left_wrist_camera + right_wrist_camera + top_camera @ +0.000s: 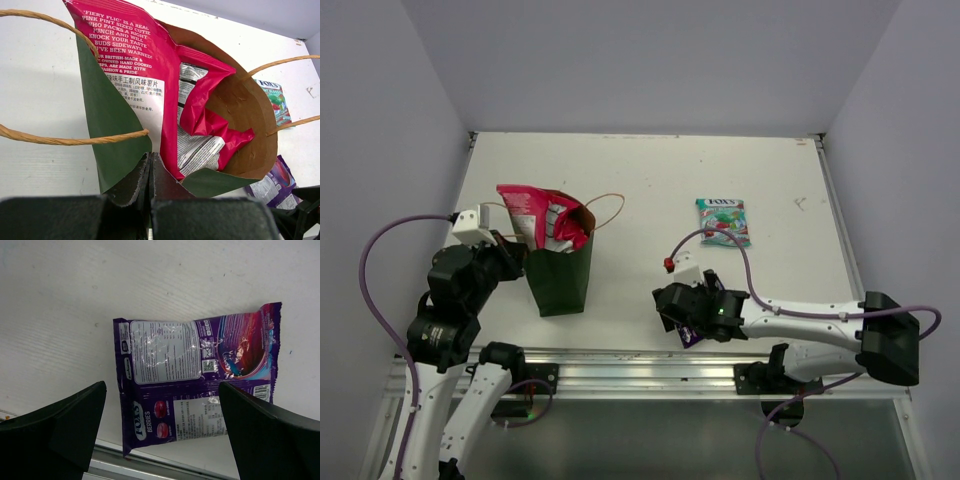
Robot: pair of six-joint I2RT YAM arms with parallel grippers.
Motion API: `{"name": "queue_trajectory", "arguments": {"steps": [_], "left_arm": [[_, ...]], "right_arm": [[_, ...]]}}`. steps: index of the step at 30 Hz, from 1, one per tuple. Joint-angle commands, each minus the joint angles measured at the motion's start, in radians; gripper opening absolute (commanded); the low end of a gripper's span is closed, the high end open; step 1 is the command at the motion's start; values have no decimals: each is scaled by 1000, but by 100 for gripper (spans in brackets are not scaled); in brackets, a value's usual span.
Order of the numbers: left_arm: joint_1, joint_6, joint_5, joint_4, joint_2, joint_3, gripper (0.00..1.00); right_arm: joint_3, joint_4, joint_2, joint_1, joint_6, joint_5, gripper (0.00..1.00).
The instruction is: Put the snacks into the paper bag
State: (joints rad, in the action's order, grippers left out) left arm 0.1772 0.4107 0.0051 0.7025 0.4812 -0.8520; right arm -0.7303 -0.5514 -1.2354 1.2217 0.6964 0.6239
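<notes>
White tabletop, shut in by grey walls on three sides, carries everything. Left pincer is pressed together on the near rim of the bag. Just beyond its tips a tall red packet sticks up out of the mouth, with a red-and-white packet slumped behind it. Handles loop out to either side. Right pincer is spread wide above the purple packet, which lies flat near the front rail. Farther out beyond it lies the teal packet, with open tabletop between it and the bag.
</notes>
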Motion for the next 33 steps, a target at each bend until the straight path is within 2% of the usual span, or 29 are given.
{"name": "queue_trajectory", "arguments": {"steps": [1, 13, 16, 17, 19, 20, 22, 23, 24, 27, 33], "left_arm": [[-1, 14, 19, 17, 0, 24, 0], [-1, 14, 24, 9, 5, 34, 0], [-1, 13, 24, 11, 2, 33, 0], [-1, 14, 24, 11, 2, 33, 0], [-1, 13, 24, 11, 0, 33, 0], [-1, 13, 24, 9, 0, 34, 0], [-1, 11, 26, 9, 2, 34, 0], [-1, 13, 26, 9, 2, 36, 0], [-1, 13, 26, 9, 2, 36, 0], [-1, 10, 29, 9, 4, 36, 0], [-1, 4, 32, 12, 4, 27, 0]], "right_arm": [[34, 91, -24, -1, 68, -62, 99], [34, 122, -194, -1, 81, -125, 98], [31, 90, -225, -1, 107, -102, 83], [29, 71, -226, -1, 124, -98, 65], [23, 59, -217, -1, 127, -89, 49], [17, 42, -211, -1, 127, -79, 33], [9, 30, -193, -1, 121, -75, 16], [-1, 21, -185, -1, 106, -73, 5], [-10, 16, -162, 1, 94, -75, 0], [-95, -13, -87, 12, 8, -66, 0], [-467, 14, 25, 15, -296, -65, 0]]}}
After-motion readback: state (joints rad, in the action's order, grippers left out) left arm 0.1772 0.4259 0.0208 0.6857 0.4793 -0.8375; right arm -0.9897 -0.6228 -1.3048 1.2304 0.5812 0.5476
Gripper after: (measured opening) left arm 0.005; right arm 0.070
